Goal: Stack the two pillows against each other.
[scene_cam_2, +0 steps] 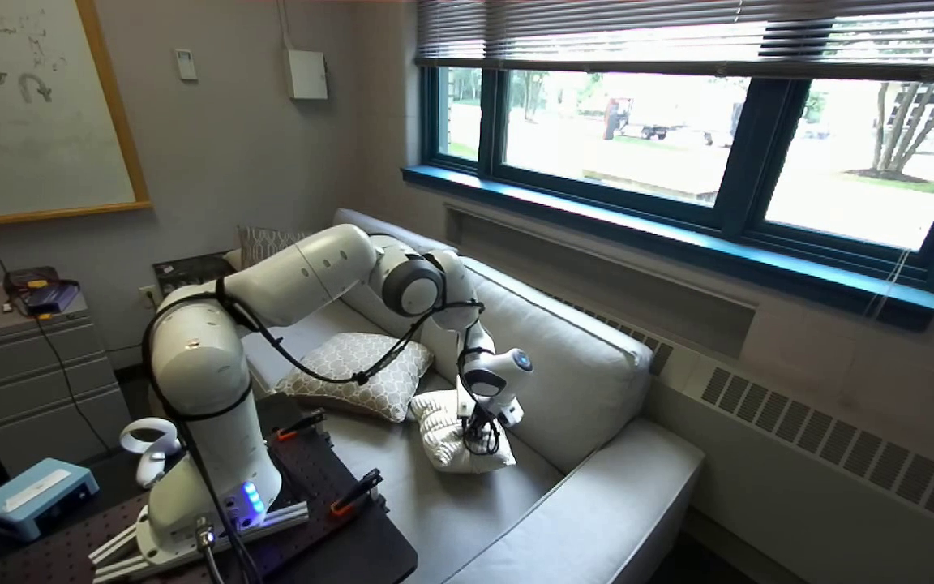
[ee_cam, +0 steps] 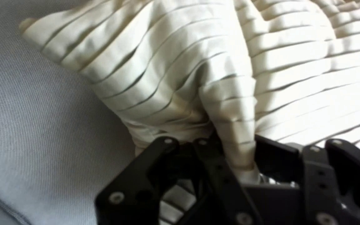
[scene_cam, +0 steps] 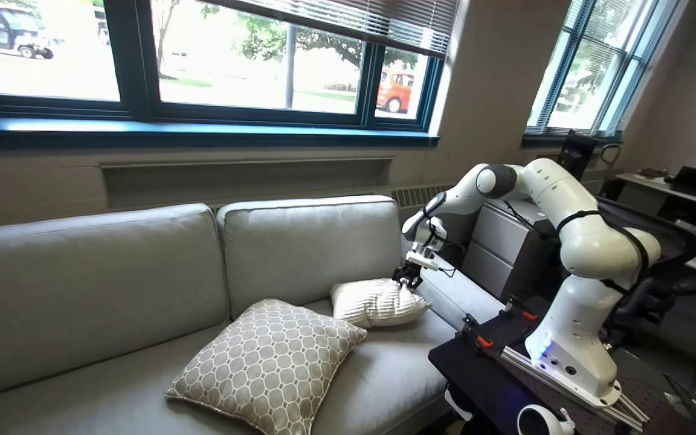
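Note:
The large beige pillow with a white lattice pattern [scene_cam: 269,356] lies on the couch seat, tilted; it also shows in an exterior view [scene_cam_2: 356,354]. The smaller cream-white pillow [scene_cam: 367,304] has pleated fabric and rests on the seat near the armrest, close to the back cushion; it also shows in an exterior view [scene_cam_2: 440,427] and the wrist view [ee_cam: 180,62]. The two pillows are side by side, their near corners close. My gripper [scene_cam: 407,281] is at the armrest-side end of the small pillow. In the wrist view its fingers [ee_cam: 237,153] pinch a bunched fold of that pillow.
The grey-beige couch has back cushions [scene_cam: 312,248] behind the pillows and an armrest [scene_cam_2: 597,503] beside the small pillow. The robot's black table [scene_cam: 469,374] with clamps stands at the couch's front. Another patterned pillow [scene_cam_2: 264,243] is at the couch's far end.

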Controlling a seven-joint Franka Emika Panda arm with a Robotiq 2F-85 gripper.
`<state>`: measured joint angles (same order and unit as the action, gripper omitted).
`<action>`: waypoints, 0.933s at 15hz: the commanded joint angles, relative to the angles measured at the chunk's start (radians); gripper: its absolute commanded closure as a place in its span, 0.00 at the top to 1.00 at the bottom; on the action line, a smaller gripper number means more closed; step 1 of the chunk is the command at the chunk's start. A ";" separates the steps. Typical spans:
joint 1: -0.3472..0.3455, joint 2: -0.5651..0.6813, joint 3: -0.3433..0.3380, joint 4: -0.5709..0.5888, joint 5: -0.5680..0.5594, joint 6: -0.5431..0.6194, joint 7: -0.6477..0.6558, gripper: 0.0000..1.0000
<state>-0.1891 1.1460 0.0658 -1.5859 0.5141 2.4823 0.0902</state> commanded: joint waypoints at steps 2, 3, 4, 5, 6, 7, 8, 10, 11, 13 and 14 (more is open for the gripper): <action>-0.211 -0.176 0.143 -0.293 0.169 0.225 -0.165 0.07; -0.266 -0.199 0.178 -0.343 0.216 0.263 -0.219 0.07; -0.321 -0.224 0.211 -0.396 0.268 0.299 -0.275 0.08; -0.383 -0.243 0.248 -0.441 0.329 0.333 -0.339 0.07; -0.448 -0.261 0.286 -0.483 0.397 0.366 -0.406 0.08; -0.518 -0.275 0.328 -0.519 0.478 0.402 -0.481 0.07; -0.596 -0.290 0.377 -0.557 0.550 0.435 -0.552 0.08; -0.739 -0.321 0.453 -0.614 0.726 0.476 -0.715 0.08; -0.812 -0.340 0.487 -0.637 0.809 0.481 -0.793 0.07; -0.957 -0.396 0.547 -0.707 0.955 0.467 -0.936 0.07; -1.017 -0.433 0.567 -0.744 1.021 0.453 -1.005 0.07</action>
<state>-1.0232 0.8421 0.5402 -2.1993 1.3682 2.9582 -0.7496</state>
